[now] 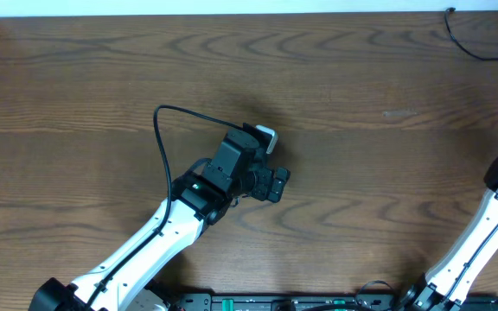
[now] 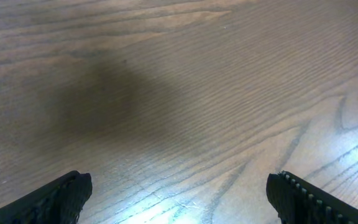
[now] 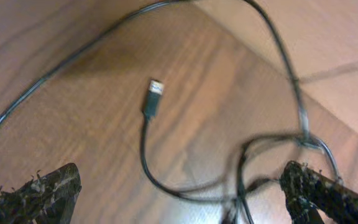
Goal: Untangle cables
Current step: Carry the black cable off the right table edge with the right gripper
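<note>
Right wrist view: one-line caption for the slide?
Open right end effector above loosely tangled black cables, one plug end lying free on the wooden table near its edge.

We see thin black cables (image 3: 143, 146) lying loose on the desk (image 3: 216, 81), just ahead of the right tool (image 3: 179, 190). One ends in a small dark plug (image 3: 153, 96) with a metal tip pointing away from the tool. Its cord curves back into a blurred tangle (image 3: 247, 180) toward the tool's right side. A longer cord (image 3: 73, 56) arcs around beyond the plug.

A brown wood-grain table (image 1: 361, 78) borders a white strip (image 1: 232, 5).
</note>
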Controlling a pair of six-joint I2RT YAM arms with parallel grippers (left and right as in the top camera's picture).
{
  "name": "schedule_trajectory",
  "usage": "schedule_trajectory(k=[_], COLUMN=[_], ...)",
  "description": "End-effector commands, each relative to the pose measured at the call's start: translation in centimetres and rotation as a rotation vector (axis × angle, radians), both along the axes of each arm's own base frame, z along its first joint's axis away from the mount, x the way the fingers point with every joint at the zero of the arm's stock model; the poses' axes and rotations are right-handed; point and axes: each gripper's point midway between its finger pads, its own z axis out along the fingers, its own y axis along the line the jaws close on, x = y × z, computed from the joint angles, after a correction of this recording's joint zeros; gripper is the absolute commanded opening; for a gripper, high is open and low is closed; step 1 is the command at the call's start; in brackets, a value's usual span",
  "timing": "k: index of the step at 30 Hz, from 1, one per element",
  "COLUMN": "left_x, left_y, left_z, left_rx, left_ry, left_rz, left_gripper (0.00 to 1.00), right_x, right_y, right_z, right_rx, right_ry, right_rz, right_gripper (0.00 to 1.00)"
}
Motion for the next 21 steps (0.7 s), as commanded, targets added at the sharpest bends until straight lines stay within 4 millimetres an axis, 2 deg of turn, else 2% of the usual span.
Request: schedule_trajectory(k=[1, 3, 5, 10, 16, 18, 21], left_x=[0.2, 0.2, 0.2, 0.4, 0.8, 1.7, 3.1], left_y=[0.1, 0.1, 0.1, 0.0, 0.5, 1.5, 3.3], left_z=[-0.2, -0.2, -0.2, 0.0, 0.6, 1.1, 2.2], left_rx=[0.013, 0.013, 0.011, 0.006, 0.018, 0.021, 0.011], left_ry=[-0.001, -0.001, -0.004, -0.011, -0.049, -0.076, -0.110], left_rz=[0.011, 0.011, 0.011, 0.012, 0.000, 0.041, 0.111], left_gripper=[0.96, 0.96, 0.96, 0.96, 0.96, 0.96, 0.96], right_x=[-2.5, -4.6, -5.7, -8.1, -10.5, -11.5, -11.9], right_y=[-0.3, -0.1, 0.3, 1.8, 3.2, 4.1, 5.2], right_z=[8.8, 11.0, 12.5, 14.5, 13.8, 13.1, 12.4], right_rx=[-0.119, -0.151, -0.158, -0.135, -0.074, -0.035, 0.024], right_ry=[-0.129, -0.133, -0.141, -0.153, -0.102, -0.061, -0.030], right_rz=[-0.144, -0.214, -0.235, -0.283, -0.347, -0.365, -0.345], right_gripper=[0.99, 0.99, 0.99, 0.99, 0.99, 0.99, 0.99])
